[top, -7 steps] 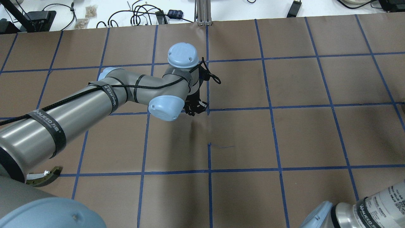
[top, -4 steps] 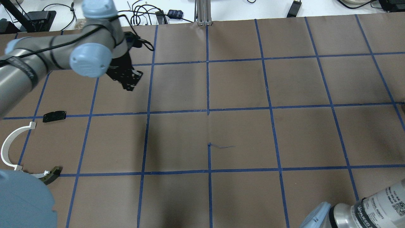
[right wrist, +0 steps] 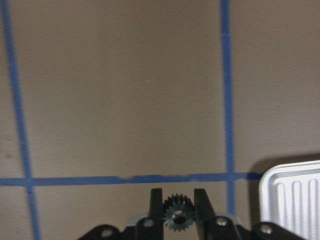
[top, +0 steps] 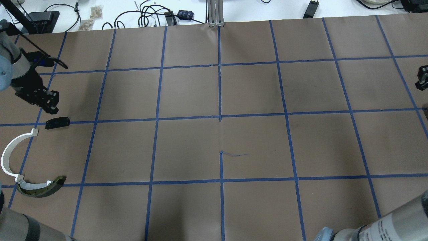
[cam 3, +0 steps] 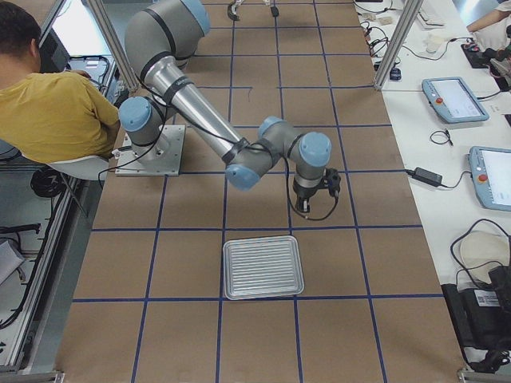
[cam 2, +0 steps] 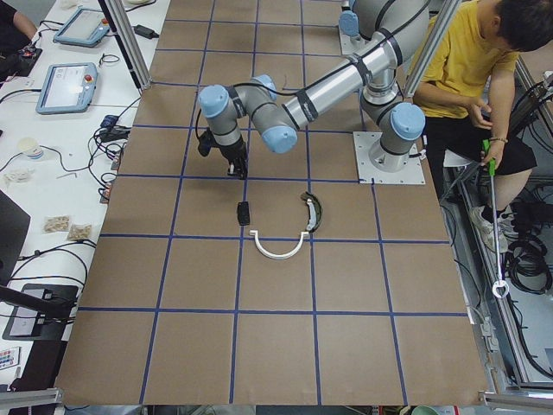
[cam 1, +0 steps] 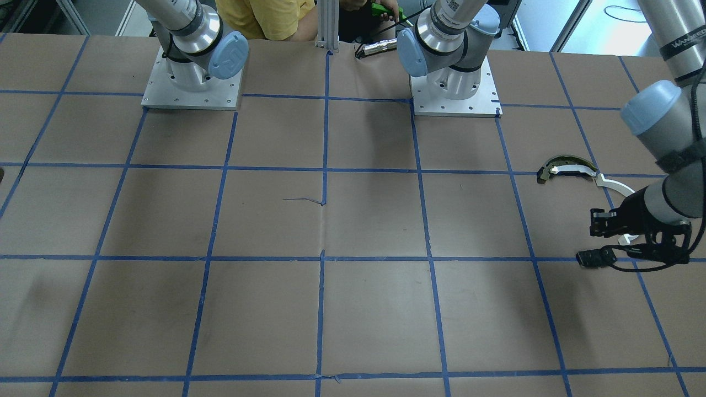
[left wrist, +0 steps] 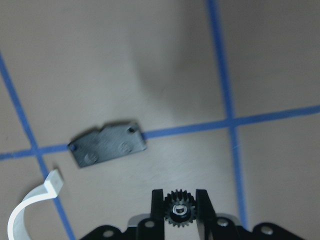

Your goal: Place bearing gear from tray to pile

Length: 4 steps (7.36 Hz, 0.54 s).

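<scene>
My left gripper point(left wrist: 179, 200) is shut on a small black toothed bearing gear point(left wrist: 180, 212). It hangs at the table's left edge point(top: 51, 105), just beyond the pile's flat black plate point(top: 57, 123). The pile also holds a white arc strip point(top: 10, 157) and an olive-and-black curved piece point(top: 41, 187). The plate point(left wrist: 107, 147) and the arc's end point(left wrist: 30, 210) show below the left wrist. My right gripper point(right wrist: 178, 197) is shut on another black gear point(right wrist: 178, 214), beside the ribbed metal tray point(right wrist: 295, 200), at the table's right edge point(top: 422, 77).
The tray point(cam 3: 263, 267) looks bare in the exterior right view. The table is brown paper with a blue tape grid. Both arm bases point(cam 1: 190, 88) stand at the robot's side. A person in yellow point(cam 2: 467, 69) sits behind the robot. Cables lie beyond the far edge.
My left arm has swung from the table's middle to the far left and now holds its gear over the pile. My right gripper has come into view at the right edge.
</scene>
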{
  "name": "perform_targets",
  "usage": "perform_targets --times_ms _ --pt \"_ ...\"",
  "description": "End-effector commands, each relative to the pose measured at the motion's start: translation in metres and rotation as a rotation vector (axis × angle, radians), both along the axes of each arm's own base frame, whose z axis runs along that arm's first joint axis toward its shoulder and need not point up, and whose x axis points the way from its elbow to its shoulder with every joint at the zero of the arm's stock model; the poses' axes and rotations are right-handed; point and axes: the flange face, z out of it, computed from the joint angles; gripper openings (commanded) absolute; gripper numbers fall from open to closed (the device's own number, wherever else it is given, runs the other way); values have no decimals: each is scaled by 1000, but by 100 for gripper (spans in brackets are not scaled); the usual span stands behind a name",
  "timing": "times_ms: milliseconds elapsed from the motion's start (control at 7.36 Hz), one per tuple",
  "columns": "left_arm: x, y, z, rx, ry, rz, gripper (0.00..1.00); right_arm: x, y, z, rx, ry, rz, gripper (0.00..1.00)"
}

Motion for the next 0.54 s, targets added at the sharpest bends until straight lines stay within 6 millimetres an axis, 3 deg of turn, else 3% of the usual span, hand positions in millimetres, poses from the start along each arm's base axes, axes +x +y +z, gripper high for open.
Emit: perform_targets --times_ms 0,136,407 --pt "64 45 -44 8 16 55 0 208 -26 12 0 -16 -123 2" --pt "66 51 -58 22 27 61 0 321 -23 12 -7 -23 -210 2" --pt "74 50 -72 24 20 65 0 518 25 1 9 -131 -166 2"
